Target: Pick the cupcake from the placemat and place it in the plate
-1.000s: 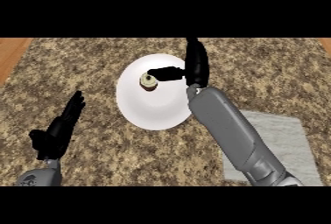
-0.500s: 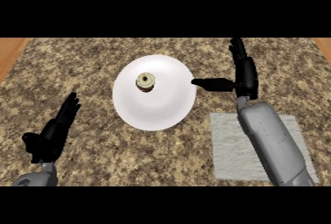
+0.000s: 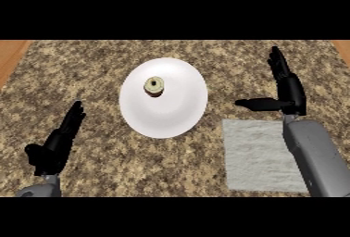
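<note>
A small cupcake (image 3: 153,86) with pale frosting sits on the upper left part of the white plate (image 3: 171,115) in the middle of the counter. The grey placemat (image 3: 256,157) lies to the plate's lower right with nothing on it. My right hand (image 3: 290,92) is open above the placemat's far edge, fingers straight and thumb pointing left, well apart from the plate. Near the lower left corner my left hand (image 3: 56,143) rests open, fingers up.
The speckled stone counter (image 3: 89,74) spreads all around the plate. A strip of wooden surface (image 3: 10,58) shows at the far left edge and at the upper right corner.
My right hand has let go of the cupcake on the plate and drawn back to the right, over the placemat. The left hand has barely moved.
</note>
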Tool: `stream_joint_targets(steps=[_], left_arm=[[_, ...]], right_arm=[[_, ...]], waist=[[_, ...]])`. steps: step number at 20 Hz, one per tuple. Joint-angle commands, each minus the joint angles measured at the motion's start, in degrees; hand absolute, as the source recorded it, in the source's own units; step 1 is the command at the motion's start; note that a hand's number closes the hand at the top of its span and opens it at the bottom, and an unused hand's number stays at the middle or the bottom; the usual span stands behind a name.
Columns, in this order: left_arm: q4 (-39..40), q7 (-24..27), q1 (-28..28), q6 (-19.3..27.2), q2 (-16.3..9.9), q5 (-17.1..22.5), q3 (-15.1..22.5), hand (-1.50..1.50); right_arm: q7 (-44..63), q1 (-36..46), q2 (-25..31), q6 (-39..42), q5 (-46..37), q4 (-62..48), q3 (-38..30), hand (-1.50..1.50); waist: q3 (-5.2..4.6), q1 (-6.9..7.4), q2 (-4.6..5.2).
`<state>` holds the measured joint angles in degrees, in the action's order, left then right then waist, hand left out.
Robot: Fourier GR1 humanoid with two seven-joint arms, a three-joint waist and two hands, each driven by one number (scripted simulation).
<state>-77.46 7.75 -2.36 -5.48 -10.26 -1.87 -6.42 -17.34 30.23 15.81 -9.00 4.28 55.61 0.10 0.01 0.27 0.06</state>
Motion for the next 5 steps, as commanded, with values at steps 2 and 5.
stream_joint_targets(steps=[2, 5], left_arm=[[-1.6, -3.6, -2.3, 1.5, 1.0, -0.6, 0.2, 0.0], [-1.2, -2.3, -1.5, -0.7, -0.3, 0.4, -0.9, 0.0]], right_arm=[[-6.2, -1.4, 1.1, 3.0, -1.7, -4.3, -2.5, -1.5], [-7.7, -1.2, 0.9, 1.6, -3.6, -5.0, -2.9, -1.5]], waist=[[0.0, -0.02, -0.02], [-0.01, -0.07, -0.04]])
